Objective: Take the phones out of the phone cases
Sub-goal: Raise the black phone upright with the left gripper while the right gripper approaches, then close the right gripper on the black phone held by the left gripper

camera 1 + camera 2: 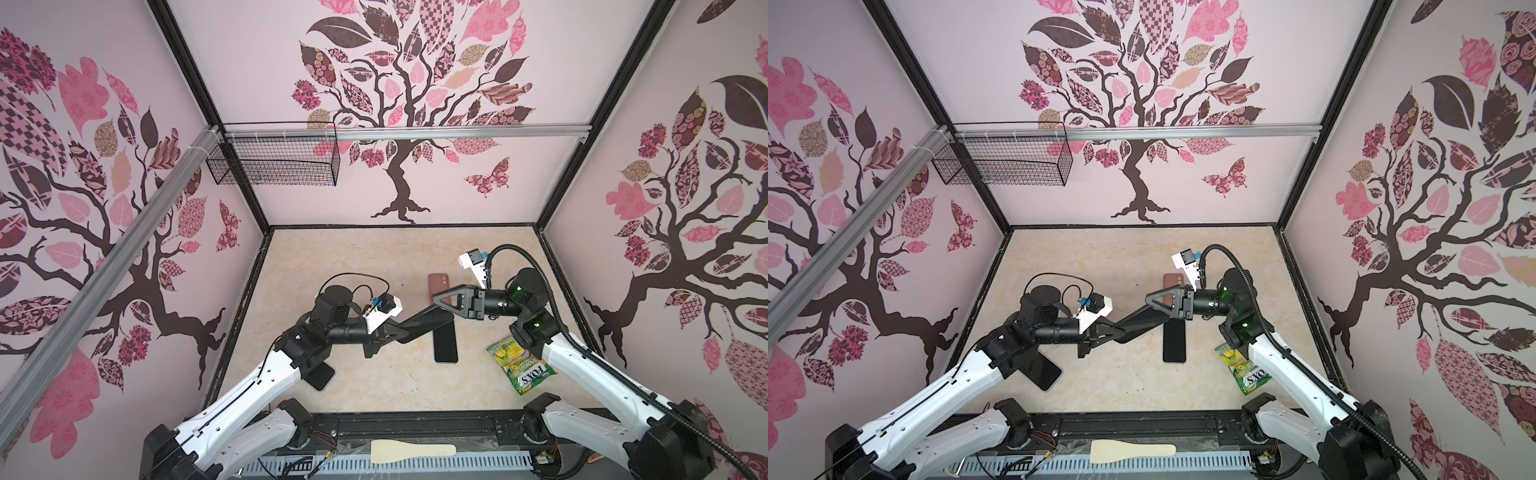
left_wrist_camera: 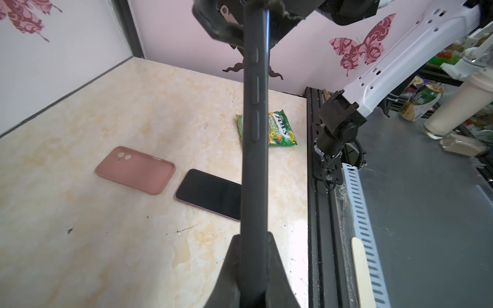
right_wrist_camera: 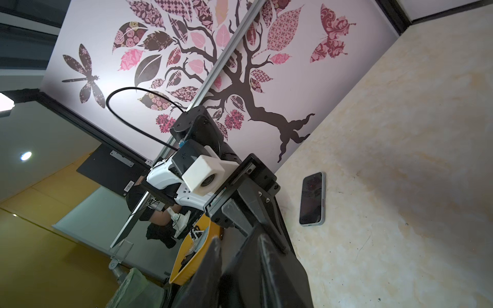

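- your left gripper [image 2: 250,256] is clamped on one end of the black cased phone [image 2: 254,133], holding it above the table [image 1: 353,257]; your right gripper is part open near the other end.
- pin one end and peel the case lip off a corner slowly.
- count: three phones, with the bare phone [image 1: 445,343] and the second phone [image 1: 320,376] by your left arm; two cases, with the pink case [image 1: 438,284]; one candy bag [image 1: 519,365].

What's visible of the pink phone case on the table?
The pink case looks like matte silicone, with rounded corners and a camera cutout holding two round holes. It lies flat, open side up, on the marble-look table, beside a face-up phone, with a gap between them. Nothing touches it. Nothing is inside.
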{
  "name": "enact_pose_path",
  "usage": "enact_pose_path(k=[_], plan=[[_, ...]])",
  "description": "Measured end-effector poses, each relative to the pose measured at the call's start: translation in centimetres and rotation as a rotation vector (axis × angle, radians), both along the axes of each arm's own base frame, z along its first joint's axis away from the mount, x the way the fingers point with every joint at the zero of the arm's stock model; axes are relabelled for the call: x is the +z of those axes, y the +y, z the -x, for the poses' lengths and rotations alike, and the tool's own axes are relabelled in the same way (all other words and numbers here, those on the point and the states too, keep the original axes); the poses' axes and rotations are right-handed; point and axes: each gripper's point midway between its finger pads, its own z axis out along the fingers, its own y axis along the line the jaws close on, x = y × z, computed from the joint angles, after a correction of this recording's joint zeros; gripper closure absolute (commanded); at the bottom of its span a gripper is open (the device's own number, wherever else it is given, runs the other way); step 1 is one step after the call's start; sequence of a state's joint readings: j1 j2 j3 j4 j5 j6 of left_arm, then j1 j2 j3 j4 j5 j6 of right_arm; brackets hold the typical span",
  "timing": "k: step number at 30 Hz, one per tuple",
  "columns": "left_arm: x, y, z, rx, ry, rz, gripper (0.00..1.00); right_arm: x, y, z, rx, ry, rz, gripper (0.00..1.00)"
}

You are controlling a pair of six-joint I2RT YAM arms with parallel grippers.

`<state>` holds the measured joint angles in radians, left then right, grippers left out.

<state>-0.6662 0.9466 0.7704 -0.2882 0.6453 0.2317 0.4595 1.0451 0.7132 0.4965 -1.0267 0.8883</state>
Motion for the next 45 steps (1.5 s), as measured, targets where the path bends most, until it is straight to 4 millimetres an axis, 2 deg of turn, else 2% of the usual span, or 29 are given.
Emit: enact_pose_path(k=[8, 17, 20, 26, 29, 34, 39, 45], plan=[[-0.5, 0.6, -1.3, 0.044, -0.114, -0.064, 1.0, -0.6, 0.1, -1.1, -0.048, 0.102, 0.002, 0.74], [-0.3, 0.9, -1.4, 0.055, -0.144, -0.073, 1.0, -0.7, 0.1, -1.5, -0.075, 0.136, -0.002, 0.8], [-0.3, 1.0, -1.4, 0.068, -0.141, -0.075, 1.0, -0.8, 0.0, -2.0, -0.119, 0.156, -0.001, 0.79], [1.3, 1.4, -1.3, 0.098, -0.159, -0.03, 1.0, 0.2, -1.8, -3.6, -0.321, 0.15, -0.017, 0.53], [2.4, 1.6, -1.1, 0.115, -0.151, 0.009, 1.0, 1.1, -3.3, -4.1, -0.435, 0.084, -0.02, 0.46], [3.0, 1.8, -1.1, 0.16, -0.06, 0.057, 1.0, 2.1, -5.1, -3.9, -0.541, -0.044, -0.01, 0.34], [4.7, 2.0, -1.6, 0.235, 0.031, 0.152, 1.0, 0.5, -5.5, -3.3, -0.55, -0.14, 0.031, 0.32], [6.4, 2.1, -2.5, 0.303, 0.157, 0.267, 1.0, -0.8, -4.4, -2.4, -0.464, -0.205, 0.054, 0.4]])
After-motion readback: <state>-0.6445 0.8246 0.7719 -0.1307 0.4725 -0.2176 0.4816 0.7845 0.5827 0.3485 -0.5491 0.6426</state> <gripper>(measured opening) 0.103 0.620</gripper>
